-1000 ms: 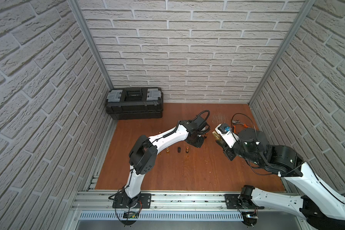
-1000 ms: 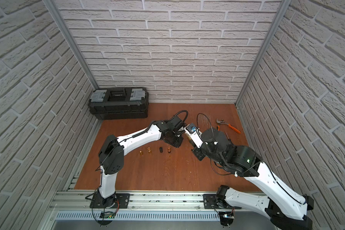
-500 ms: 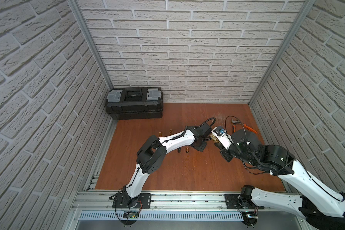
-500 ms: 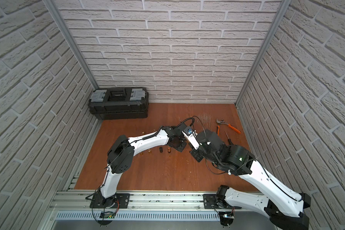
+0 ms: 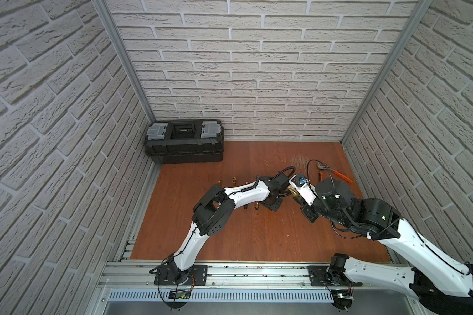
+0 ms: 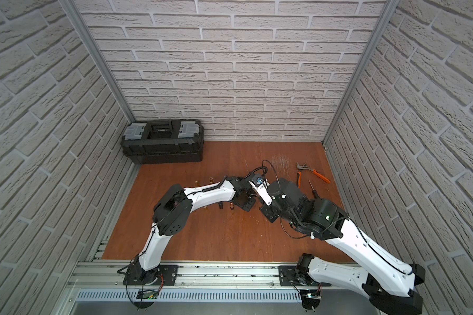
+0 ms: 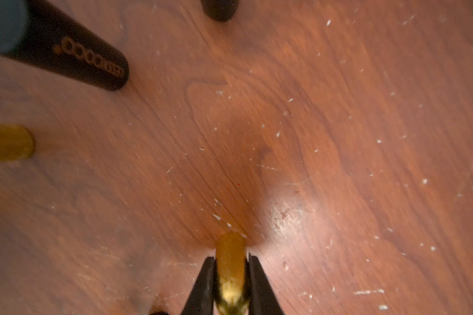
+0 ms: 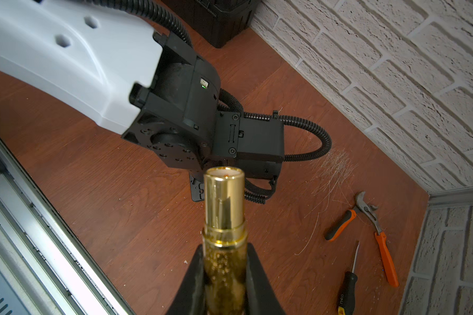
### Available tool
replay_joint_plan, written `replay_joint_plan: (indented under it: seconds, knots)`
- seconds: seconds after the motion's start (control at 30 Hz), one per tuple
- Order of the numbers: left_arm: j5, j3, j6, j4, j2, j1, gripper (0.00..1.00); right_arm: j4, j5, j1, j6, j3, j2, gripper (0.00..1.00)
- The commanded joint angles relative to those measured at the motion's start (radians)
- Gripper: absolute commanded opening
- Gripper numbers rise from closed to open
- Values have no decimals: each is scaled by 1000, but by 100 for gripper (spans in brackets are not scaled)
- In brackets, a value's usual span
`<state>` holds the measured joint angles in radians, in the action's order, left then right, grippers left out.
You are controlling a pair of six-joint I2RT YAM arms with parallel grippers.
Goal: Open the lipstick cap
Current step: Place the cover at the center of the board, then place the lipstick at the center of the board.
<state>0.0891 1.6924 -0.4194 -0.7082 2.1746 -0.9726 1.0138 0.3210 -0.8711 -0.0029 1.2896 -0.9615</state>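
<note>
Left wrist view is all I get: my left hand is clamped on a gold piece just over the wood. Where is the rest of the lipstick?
Observer: The right hand holds the lipstick body, raised above the table.
Operator: Is a cap on it?
Observer: No: its shiny gold inner tube is bare.
Operator: Anything lying near that arm?
Observer: Orange-handled pliers and a screwdriver lie flat on that table, to its right.

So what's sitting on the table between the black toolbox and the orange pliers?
Nothing: bare tabletop runs from toolbox to pliers, marked only by pale scratches near the pliers. Both top views show it.
</note>
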Motion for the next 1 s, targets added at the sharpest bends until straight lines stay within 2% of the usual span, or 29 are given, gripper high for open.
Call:
replay_joint_plan:
  seconds: [0.0,0.23,0.43,0.53,0.6,0.67,0.87,0.97]
  knots:
    - [-2,-20,2,12,11,-11,23,-39,10,3,17,-6,0,5]
    - [-11,22,5,-34,-30,-6,40,-44,10,3,22,-10,4,5]
    - [-78,121,-10,-116,-128,33,45,-44,10,4,28,-17,17,5]
    - [-112,206,-13,-232,-182,80,48,-59,5,4,33,-29,16,5]
    - [-178,219,-32,-279,-240,129,50,-72,-12,3,36,-34,8,5]
    - [-317,186,-77,-291,-315,207,51,-95,-27,3,39,-44,-2,5]
    - [-732,-58,-225,-146,-568,464,55,-174,-85,3,49,-53,-71,5]
    - [-865,-134,-257,-95,-648,511,57,-174,-126,4,44,-15,-143,4]
